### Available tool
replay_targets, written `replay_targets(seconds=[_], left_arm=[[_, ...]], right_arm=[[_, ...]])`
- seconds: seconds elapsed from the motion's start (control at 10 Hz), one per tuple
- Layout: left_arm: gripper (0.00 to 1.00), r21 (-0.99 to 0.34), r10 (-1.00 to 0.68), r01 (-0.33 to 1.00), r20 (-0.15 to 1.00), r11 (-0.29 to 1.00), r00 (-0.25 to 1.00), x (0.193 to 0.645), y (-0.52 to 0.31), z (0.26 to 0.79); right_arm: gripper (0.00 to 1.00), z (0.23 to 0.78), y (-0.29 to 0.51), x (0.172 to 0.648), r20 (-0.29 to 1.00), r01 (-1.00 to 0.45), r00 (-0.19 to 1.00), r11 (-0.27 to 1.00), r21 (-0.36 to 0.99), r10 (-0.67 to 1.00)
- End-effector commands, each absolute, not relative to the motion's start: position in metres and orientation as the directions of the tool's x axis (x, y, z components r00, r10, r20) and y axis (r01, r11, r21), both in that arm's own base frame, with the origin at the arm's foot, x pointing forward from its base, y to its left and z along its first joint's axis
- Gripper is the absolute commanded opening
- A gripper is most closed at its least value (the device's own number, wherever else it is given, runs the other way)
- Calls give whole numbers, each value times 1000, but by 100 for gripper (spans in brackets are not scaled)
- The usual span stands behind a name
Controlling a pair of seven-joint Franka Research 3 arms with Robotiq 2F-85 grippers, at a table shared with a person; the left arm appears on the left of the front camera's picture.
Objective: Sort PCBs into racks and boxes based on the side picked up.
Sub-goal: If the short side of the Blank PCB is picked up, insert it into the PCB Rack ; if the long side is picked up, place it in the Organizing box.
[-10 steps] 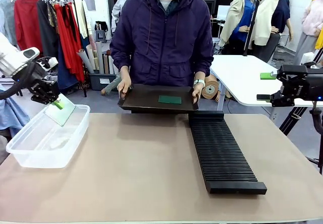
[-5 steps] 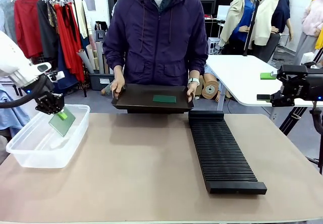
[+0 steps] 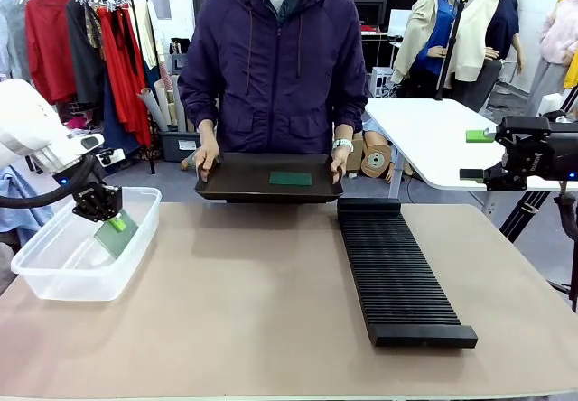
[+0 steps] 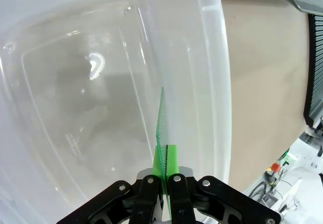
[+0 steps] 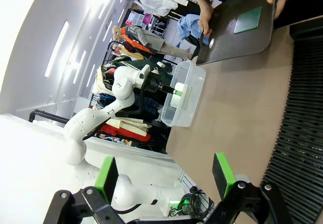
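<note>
While left gripper (image 3: 115, 225) pinches PCB (image 3: 121, 241) edge-on inside clear box (image 3: 56, 284), right gripper (image 5: 166, 171) gapes empty.

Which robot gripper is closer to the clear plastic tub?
Left. The left gripper hangs right over the clear tub, holding a PCB down into it. The right gripper sits open past the table's right edge, beyond the black rack.

We can read no text, label, brand, number or sign in any of these views. In the left wrist view, a few faint moulded marks sit in the floor of the clear box (image 4: 75, 82), too blurred for us to make out as letters or figures.
</note>
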State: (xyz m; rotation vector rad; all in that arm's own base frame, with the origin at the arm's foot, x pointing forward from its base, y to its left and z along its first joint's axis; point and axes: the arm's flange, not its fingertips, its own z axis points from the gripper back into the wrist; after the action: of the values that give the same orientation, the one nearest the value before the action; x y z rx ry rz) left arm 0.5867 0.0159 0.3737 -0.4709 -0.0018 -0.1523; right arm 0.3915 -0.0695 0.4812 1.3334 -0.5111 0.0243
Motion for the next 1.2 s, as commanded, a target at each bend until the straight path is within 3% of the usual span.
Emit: replay_targets(seconds=[0.0,0.3,0.6,0.9,1.1], left_arm=[[0,-422,-133,135,33,896,990,595,16,370],[0,-394,-108,109,25,913,994,599,22,354],[37,-375,-98,104,36,921,995,606,30,348],[97,-350,-84,104,72,931,994,603,35,366],[100,-300,-65,91,93,949,994,589,35,390]], right_arm=[[100,484,-68,393,371,-311,885,237,920,-279],[100,484,-68,393,371,-311,885,237,920,-279],[100,484,-68,393,371,-311,885,237,920,-279],[100,484,-68,393,371,-311,885,237,920,-279],[100,484,-68,393,371,-311,885,237,920,-279]])
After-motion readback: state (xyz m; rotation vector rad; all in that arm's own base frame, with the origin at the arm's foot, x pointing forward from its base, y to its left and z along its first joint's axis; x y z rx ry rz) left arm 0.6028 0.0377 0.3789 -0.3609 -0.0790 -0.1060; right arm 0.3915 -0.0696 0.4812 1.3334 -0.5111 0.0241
